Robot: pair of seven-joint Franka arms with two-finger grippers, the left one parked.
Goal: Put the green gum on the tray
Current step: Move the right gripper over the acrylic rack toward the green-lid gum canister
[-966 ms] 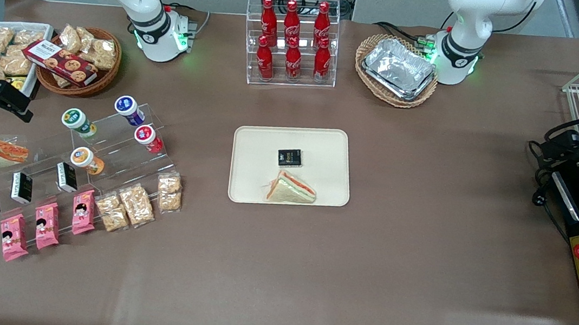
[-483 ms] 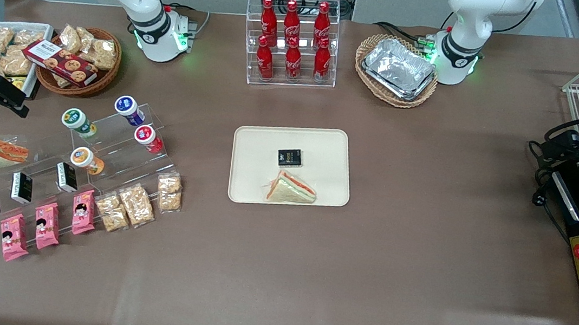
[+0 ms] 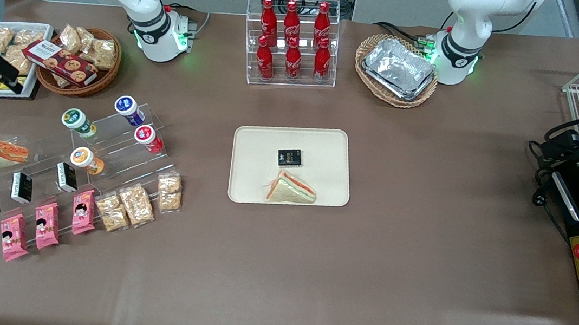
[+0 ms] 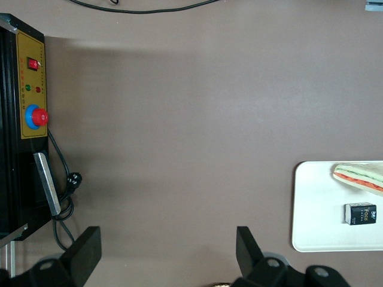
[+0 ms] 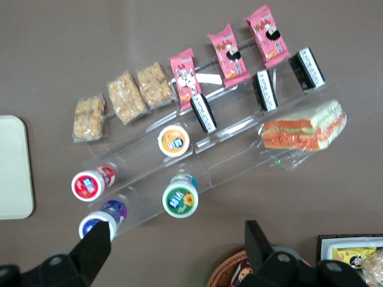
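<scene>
The green gum (image 3: 76,122), with a white-and-green lid, lies on the upper step of a clear acrylic stand (image 3: 115,156). It also shows in the right wrist view (image 5: 180,199). The cream tray (image 3: 323,150) lies mid-table and holds a sandwich (image 3: 292,189) and a small black box (image 3: 289,157). The tray's edge shows in the right wrist view (image 5: 12,167). My gripper (image 3: 7,77) hangs high over the working arm's end of the table, above the white snack box, farther from the front camera than the gum. In the right wrist view the gripper (image 5: 176,245) is open and empty.
Blue-lidded (image 3: 127,107), red-lidded (image 3: 146,136) and orange-lidded (image 3: 84,157) canisters share the stand with the gum. A wicker cookie basket (image 3: 80,65) and a white snack box (image 3: 8,51) sit by the gripper. A cola rack (image 3: 292,43) and foil trays (image 3: 398,68) stand near the arm bases.
My gripper has moved away from the front camera, from beside the stand to over the white snack box. The objects on the table have not moved.
</scene>
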